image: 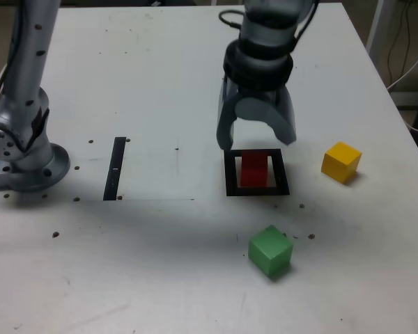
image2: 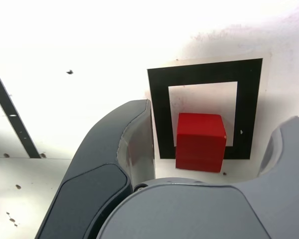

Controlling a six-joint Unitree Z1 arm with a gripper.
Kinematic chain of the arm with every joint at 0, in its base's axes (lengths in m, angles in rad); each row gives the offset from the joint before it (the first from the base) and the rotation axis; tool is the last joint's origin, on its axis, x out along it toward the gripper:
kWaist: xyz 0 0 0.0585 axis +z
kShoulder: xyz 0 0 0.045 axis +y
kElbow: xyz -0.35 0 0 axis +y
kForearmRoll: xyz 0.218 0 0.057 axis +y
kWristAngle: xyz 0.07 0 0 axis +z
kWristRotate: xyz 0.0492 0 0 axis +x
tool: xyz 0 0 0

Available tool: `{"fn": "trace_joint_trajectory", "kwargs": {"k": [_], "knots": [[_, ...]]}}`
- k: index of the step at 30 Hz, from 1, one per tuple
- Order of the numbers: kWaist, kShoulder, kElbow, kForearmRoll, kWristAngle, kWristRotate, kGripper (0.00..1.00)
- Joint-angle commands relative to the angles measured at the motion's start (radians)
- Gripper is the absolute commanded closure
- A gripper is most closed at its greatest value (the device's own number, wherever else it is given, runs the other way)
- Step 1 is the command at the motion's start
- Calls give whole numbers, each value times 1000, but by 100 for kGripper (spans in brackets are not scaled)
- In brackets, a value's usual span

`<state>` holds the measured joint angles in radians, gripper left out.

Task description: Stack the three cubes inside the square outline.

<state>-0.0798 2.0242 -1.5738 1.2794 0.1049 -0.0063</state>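
Nearest the wrist camera, one gripper (image2: 222, 110) is found open, its two fingers parted widely, with nothing gripped. In the wrist view, the red cube (image2: 201, 142) is seen between the fingers, with a gap left on both sides.

Three cubes are counted: one red, one yellow, one green. One square outline (image: 287, 174) and one separate straight black strip (image: 115, 168) are also counted on the white counter (image: 146, 271).

The red cube is located inside the square outline. Its faces are solid red and matte, the top being shown darker than the side in the wrist view. The yellow cube (image: 341, 162) is placed outside the outline, toward the exterior view's right, and is turned at an angle to it. The green cube (image: 270, 250) is set outside as well, nearer the exterior camera than the other two, with a corner turned toward that camera. A pale green top and darker sides are noted, and it is the largest-looking of the three in that view. All three cubes are kept apart, none stacked on another.

The outline is formed by a flat black border around a white centre. Small dark marks are scattered over the counter's surface.
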Motion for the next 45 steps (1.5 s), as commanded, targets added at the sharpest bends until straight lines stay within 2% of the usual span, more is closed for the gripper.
{"fn": "trace_joint_trajectory", "kwargs": {"k": [1,15,36,45], "knots": [[2,-8,-8,12,3,-1,0],[2,4,-102,81,10,8,0],[-31,194,-439,198,4,40,0],[-49,276,-549,224,-3,60,0]]}}
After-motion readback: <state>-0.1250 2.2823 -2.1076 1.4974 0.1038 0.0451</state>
